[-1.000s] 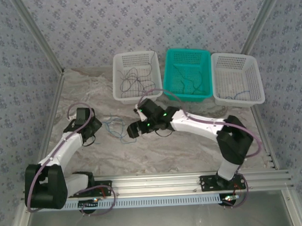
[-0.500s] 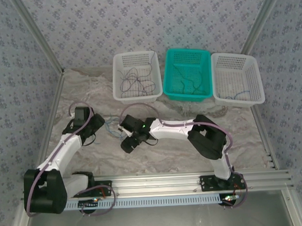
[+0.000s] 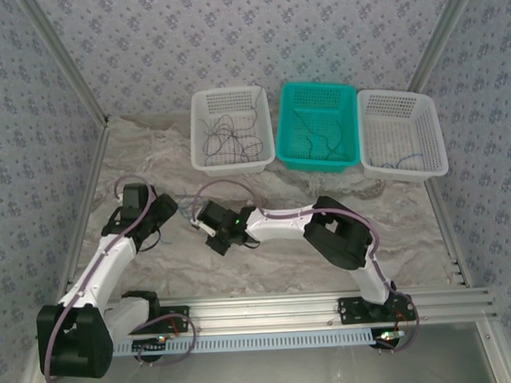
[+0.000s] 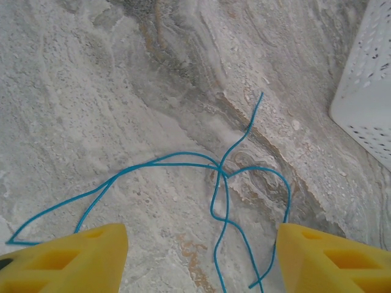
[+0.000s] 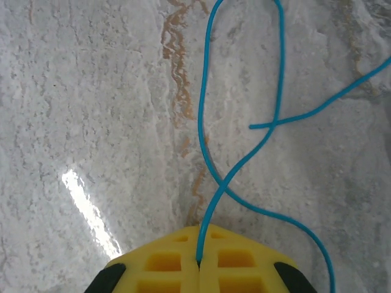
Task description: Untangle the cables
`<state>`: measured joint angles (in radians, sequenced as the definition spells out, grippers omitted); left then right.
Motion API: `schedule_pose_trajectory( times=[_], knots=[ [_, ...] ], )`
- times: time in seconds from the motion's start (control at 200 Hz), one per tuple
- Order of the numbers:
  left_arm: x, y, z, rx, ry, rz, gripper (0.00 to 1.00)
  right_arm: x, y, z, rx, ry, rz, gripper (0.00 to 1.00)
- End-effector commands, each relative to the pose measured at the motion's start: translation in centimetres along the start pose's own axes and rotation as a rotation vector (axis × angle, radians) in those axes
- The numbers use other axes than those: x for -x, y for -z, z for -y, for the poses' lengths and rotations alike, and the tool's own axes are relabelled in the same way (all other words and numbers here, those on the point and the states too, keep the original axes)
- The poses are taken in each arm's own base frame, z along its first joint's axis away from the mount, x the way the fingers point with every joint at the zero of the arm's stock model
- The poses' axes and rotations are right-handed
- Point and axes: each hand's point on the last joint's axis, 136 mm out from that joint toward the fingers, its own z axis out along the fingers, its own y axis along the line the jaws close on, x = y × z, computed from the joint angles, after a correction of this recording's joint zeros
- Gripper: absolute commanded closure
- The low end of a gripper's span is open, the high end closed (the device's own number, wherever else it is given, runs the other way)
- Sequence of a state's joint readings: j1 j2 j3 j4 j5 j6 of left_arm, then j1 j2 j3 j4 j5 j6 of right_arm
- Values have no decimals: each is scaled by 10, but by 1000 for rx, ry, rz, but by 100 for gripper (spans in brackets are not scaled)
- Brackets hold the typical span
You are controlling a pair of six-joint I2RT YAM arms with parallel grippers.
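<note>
The right gripper (image 5: 198, 266) is clamped tight on a blue cable (image 5: 223, 183), which crosses itself and loops off toward 12 o'clock on the table (image 5: 73, 91). The left gripper (image 4: 201, 256) is spread wide and holds nothing, with crossed strands at its 12 o'clock. From above, they seem to lie between both grippers.

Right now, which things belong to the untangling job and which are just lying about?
Job: blue cables; right gripper, jaws shut on one strand; left gripper, jaws open.
Lying about: left white basket; teal basket; right white basket.
</note>
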<state>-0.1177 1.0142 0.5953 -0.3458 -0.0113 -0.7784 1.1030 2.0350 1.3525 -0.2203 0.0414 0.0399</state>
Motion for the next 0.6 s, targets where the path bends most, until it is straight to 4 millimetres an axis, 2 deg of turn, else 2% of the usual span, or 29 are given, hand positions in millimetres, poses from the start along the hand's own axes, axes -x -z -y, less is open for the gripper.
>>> schedule_pose_trajectory(
  times=[0.0,0.115,0.255,0.265,0.28,0.445,0.56,0.575,0.595],
  knots=[
    [-7,8,7,-52,-5,-27,34,32,55,5,54,-52,163,100],
    [-15,13,24,-135,-11,-59,34,41,98,22,163,-167,235,100],
    [-27,19,49,-244,-75,-91,34,65,146,51,281,-316,350,100],
    [-28,19,52,-253,-85,-95,34,57,143,52,286,-329,335,100],
    [-29,20,56,-269,-101,-97,33,56,145,54,293,-343,338,100],
    [-51,30,95,-454,-233,-154,33,78,191,81,318,-406,465,100],
    [-61,40,119,-563,-324,-161,31,84,216,94,324,-438,519,100],
    [-63,42,121,-572,-337,-163,30,94,228,97,325,-432,553,100],
    [-65,44,125,-586,-357,-164,30,96,235,99,325,-437,567,100]
  ],
)
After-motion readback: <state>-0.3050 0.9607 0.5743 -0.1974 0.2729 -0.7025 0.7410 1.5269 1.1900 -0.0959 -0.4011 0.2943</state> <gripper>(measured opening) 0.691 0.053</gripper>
